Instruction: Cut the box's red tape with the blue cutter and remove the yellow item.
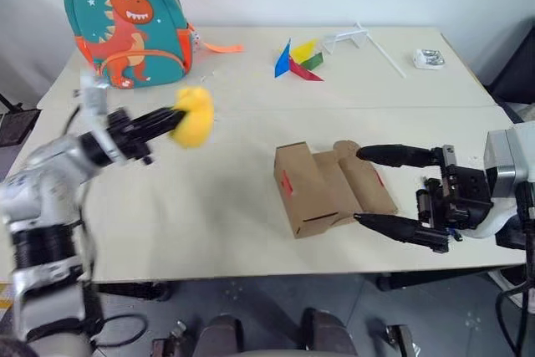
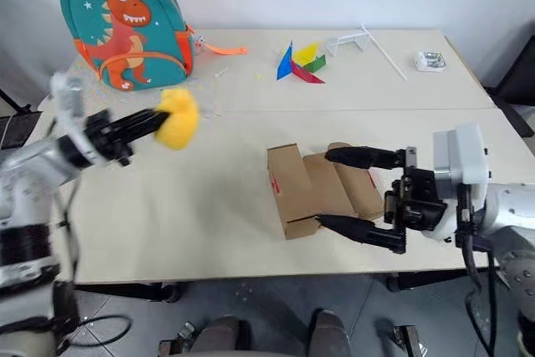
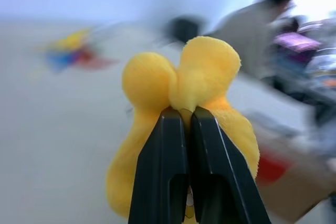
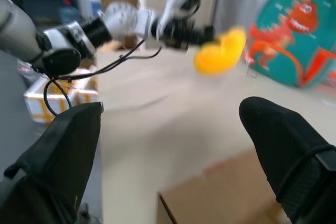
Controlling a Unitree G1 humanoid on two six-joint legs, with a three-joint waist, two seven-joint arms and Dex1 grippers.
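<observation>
Head views: left pincer [image 1: 178,116], at the left of the frame, was clamped on the yellow item [image 1: 195,115], held in the air above the worktop [image 1: 209,206]. Right pincer [image 1: 378,187], at the right, stood wide, its fingers in the air above the right part of the box [image 1: 330,186], which lay right of centre with red tape [image 1: 287,183] on its end. No readable writing.

Left wrist view: fingers [image 3: 163,171] nearly together, pinching the yellow item's plush.

Right wrist view: fingers [image 4: 286,150] far apart; box at lower centre, yellow item in the upper middle.
</observation>
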